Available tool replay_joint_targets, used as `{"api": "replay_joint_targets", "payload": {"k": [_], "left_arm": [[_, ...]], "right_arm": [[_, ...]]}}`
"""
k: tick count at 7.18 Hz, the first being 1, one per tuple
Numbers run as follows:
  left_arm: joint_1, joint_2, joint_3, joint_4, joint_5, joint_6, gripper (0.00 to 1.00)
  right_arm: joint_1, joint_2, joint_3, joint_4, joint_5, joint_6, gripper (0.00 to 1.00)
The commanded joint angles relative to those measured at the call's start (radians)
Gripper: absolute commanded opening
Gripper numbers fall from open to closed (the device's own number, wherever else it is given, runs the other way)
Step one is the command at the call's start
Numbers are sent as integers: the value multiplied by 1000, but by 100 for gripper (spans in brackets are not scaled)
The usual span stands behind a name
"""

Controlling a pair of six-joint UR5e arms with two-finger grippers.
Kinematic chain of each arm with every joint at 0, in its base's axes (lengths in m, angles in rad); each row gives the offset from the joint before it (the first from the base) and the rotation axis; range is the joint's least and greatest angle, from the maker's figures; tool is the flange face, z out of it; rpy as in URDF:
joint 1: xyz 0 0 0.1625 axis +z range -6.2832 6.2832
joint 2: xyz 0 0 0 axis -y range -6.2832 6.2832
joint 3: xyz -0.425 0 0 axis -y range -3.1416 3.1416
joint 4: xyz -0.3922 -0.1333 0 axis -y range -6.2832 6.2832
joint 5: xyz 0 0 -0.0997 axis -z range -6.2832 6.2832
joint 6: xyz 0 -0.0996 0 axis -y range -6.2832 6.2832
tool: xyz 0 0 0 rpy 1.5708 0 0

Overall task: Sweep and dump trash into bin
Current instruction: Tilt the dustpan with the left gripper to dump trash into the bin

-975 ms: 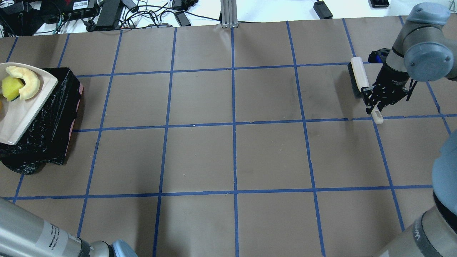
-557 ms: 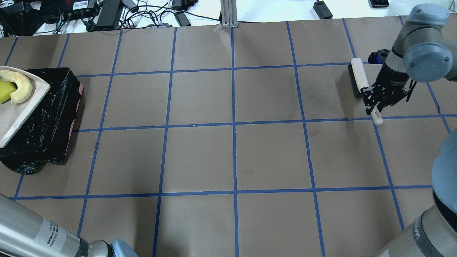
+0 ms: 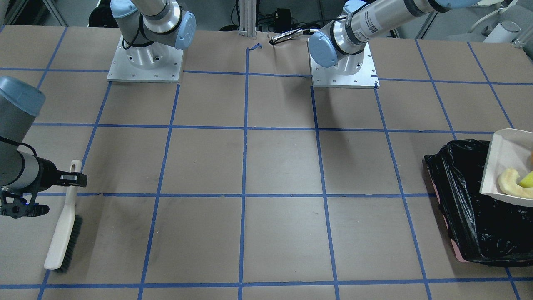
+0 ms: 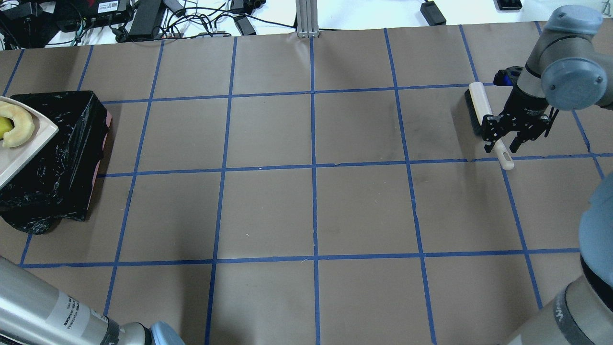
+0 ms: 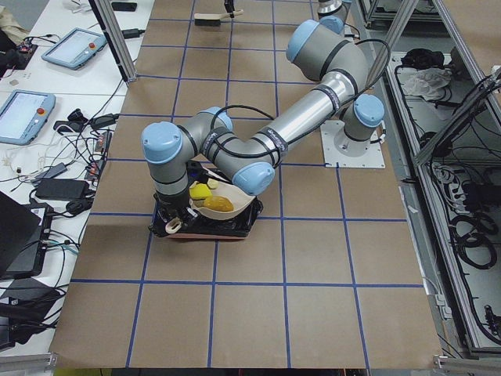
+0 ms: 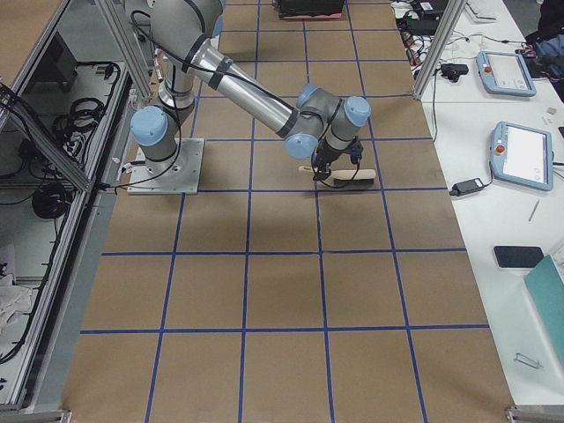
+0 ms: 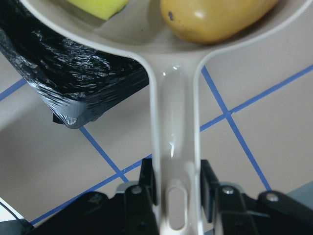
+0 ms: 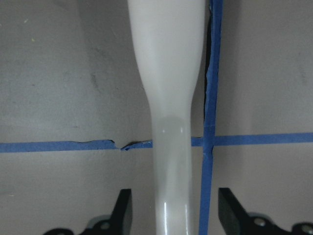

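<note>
My left gripper is shut on the handle of the beige dustpan. It holds the pan tilted over the bin, a pinkish box lined with a black bag. In the pan lie the golden-brown potato, the yellow wedge and the pale rind slice. My right gripper is open, its jaws standing apart on either side of the brush handle. The brush lies on the table at the far right.
Brown paper with blue tape lines covers the table. Cables and power bricks lie beyond the far edge. The two arm bases stand at the robot's side. The bin also shows at the right of the front view.
The dustpan with the trash has slid left, partly out of the overhead view, staying over the bin. My right gripper has opened off the brush handle.
</note>
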Motion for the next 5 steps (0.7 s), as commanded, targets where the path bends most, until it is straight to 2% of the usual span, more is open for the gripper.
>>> {"api": "replay_joint_targets", "payload": {"k": [1, 2, 3, 5], "left_arm": [[-21, 8, -12, 55, 12, 81, 0], [-40, 16, -43, 140, 14, 144, 0], [-45, 23, -60, 153, 27, 147, 0], [-48, 29, -74, 193, 26, 167, 0]], "right_arm": [[0, -29, -7, 18, -30, 3, 100], [2, -96, -9, 32, -15, 0, 100], [6, -169, -17, 127, 4, 1, 100], [14, -341, -24, 151, 19, 3, 100]]}}
